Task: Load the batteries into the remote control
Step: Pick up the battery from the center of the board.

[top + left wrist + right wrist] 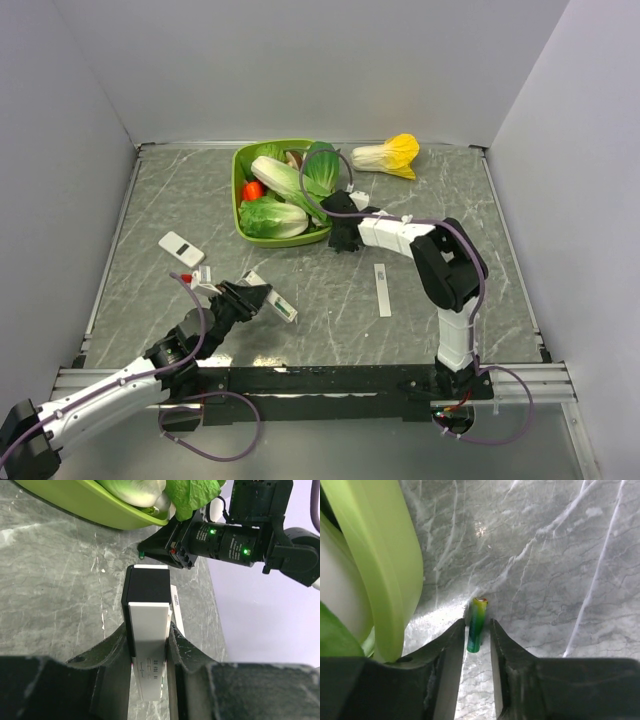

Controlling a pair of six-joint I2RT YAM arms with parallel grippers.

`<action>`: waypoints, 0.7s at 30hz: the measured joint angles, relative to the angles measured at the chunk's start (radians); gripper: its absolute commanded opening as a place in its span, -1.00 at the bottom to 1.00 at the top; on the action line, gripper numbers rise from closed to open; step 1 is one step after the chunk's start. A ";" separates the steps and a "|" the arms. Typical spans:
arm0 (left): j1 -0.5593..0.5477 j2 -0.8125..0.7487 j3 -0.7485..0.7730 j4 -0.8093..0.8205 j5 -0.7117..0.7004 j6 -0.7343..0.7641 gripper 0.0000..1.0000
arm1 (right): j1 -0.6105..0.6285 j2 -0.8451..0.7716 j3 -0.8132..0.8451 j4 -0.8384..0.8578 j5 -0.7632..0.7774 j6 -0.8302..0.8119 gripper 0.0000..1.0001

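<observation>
The remote control point(147, 607) is a slim flat bar with a white casing and a black section at its far end. It is clamped by its long sides between the fingers of the left gripper point(149, 636), and its black end sticks out forward, low above the counter point(60, 595). One battery point(477, 617), a tiny green cylinder with a yellowish far end, is lined up between the fingers of the right gripper point(477, 626), just beside the wall of the green bowl point(395, 555).
</observation>
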 measured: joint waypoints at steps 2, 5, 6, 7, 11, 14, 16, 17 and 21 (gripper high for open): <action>0.000 0.003 0.000 0.000 0.000 0.000 -0.98 | 0.006 0.012 0.022 -0.024 0.008 -0.011 -0.52; 0.000 0.003 0.000 0.000 0.000 0.000 -0.98 | 0.012 0.017 0.029 -0.039 0.025 -0.031 -0.80; 0.000 0.003 0.000 0.000 0.000 0.000 -0.98 | 0.013 0.016 0.026 -0.035 0.027 -0.037 -0.82; 0.000 0.003 0.000 0.000 0.000 0.000 -0.98 | 0.014 0.011 0.013 -0.023 0.029 -0.043 -0.86; 0.000 0.003 0.000 0.000 0.001 0.000 -0.98 | 0.018 -0.033 -0.065 0.056 0.015 -0.088 -0.89; 0.000 0.003 0.000 0.006 0.008 0.005 -0.98 | 0.043 -0.097 -0.155 0.092 -0.006 -0.146 -0.88; 0.000 0.003 0.000 0.029 0.024 0.016 -0.98 | 0.082 -0.147 -0.219 0.098 -0.021 -0.190 -0.84; 0.000 0.002 0.000 0.045 0.032 0.023 -0.98 | 0.111 -0.176 -0.254 0.100 -0.032 -0.218 -0.81; 0.000 0.001 0.000 0.126 0.077 0.044 -0.98 | 0.204 -0.230 -0.319 0.107 -0.063 -0.293 -0.71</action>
